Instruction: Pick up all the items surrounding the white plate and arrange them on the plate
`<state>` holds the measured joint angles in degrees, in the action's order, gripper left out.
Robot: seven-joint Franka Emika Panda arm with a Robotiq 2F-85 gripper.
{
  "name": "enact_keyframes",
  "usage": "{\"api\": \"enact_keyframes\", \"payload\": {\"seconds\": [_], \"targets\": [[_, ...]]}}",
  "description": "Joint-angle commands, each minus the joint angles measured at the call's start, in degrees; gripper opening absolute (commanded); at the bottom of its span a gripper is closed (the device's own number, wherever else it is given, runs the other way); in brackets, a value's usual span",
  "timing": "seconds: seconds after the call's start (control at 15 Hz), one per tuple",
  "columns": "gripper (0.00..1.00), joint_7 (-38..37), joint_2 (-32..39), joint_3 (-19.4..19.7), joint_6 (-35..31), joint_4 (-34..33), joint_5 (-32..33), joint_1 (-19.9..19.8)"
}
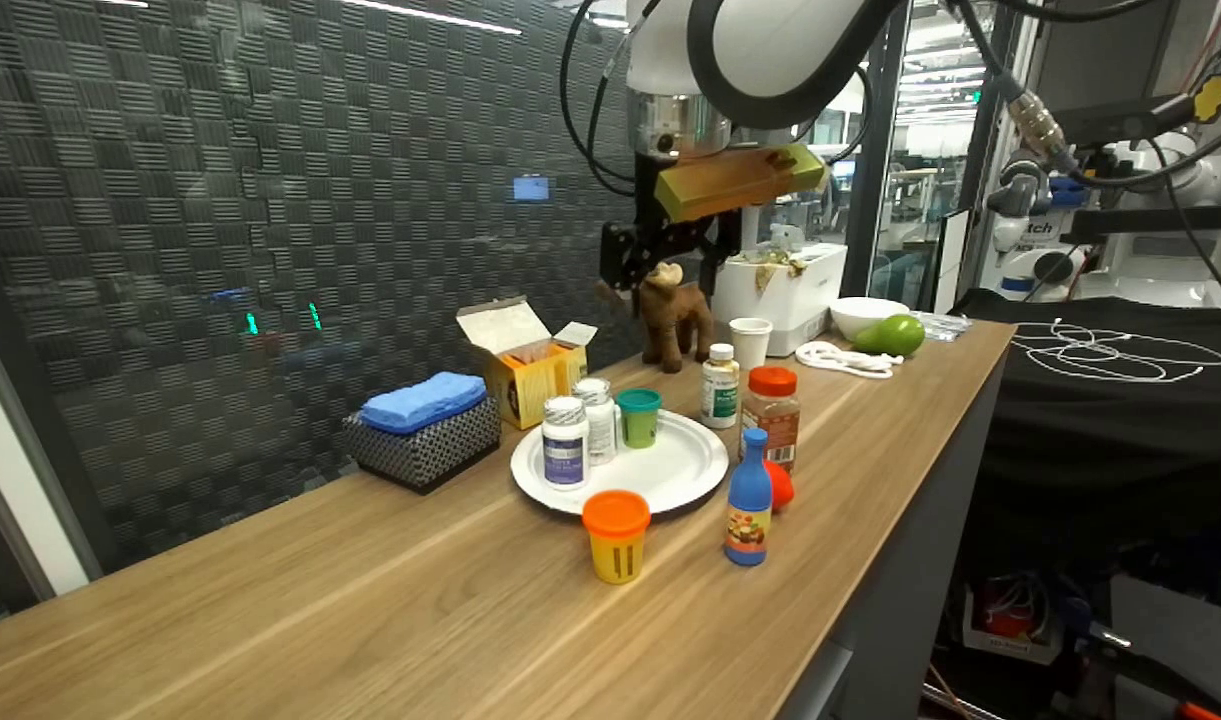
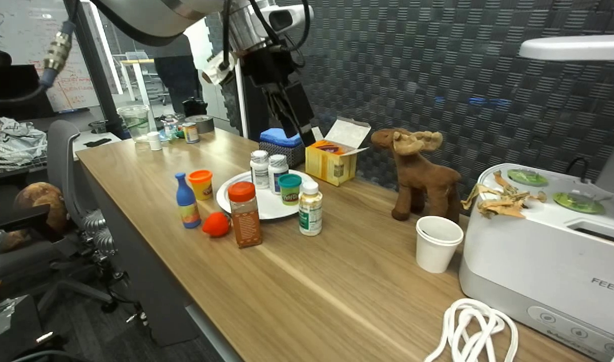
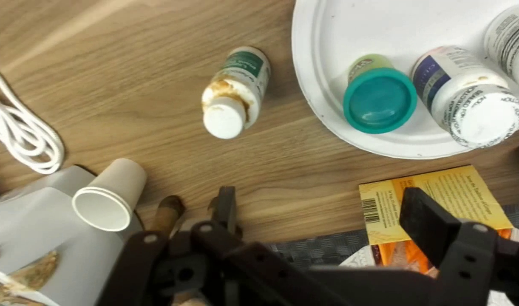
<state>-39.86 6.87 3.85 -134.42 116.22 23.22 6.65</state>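
Observation:
On the white plate stand two white bottles and a teal-lidded jar, all upright. Around it on the table are a white bottle with a green label, a red-capped jar, a blue bottle, an orange-lidded yellow jar and a small red object. High above the table, toward the wall side, hangs my gripper. Its fingers stand wide apart with nothing between them. In the wrist view the blue bottle, red-capped jar and yellow jar are out of view.
Near the wall stand an open yellow box, a grey box with blue cloth and a brown plush moose. Paper cups, a white appliance, white rope, a bowl and a green fruit lie beyond.

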Motion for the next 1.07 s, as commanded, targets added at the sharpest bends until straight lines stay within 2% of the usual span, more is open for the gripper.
{"api": "enact_keyframes", "payload": {"seconds": [0.0,0.13,0.53,1.0], "targets": [[1.00,-2.8,-5.0,-0.8,4.6,3.1,0.2,-1.2],[1.00,-2.1,-6.0,-1.2,4.8,4.7,-1.6,-2.1],[1.00,-1.6,-4.4,-0.9,-0.3,7.7,-7.4,-4.6],[1.00,-1.8,-0.8,0.0,-2.5,6.1,-7.5,-6.1]]}}
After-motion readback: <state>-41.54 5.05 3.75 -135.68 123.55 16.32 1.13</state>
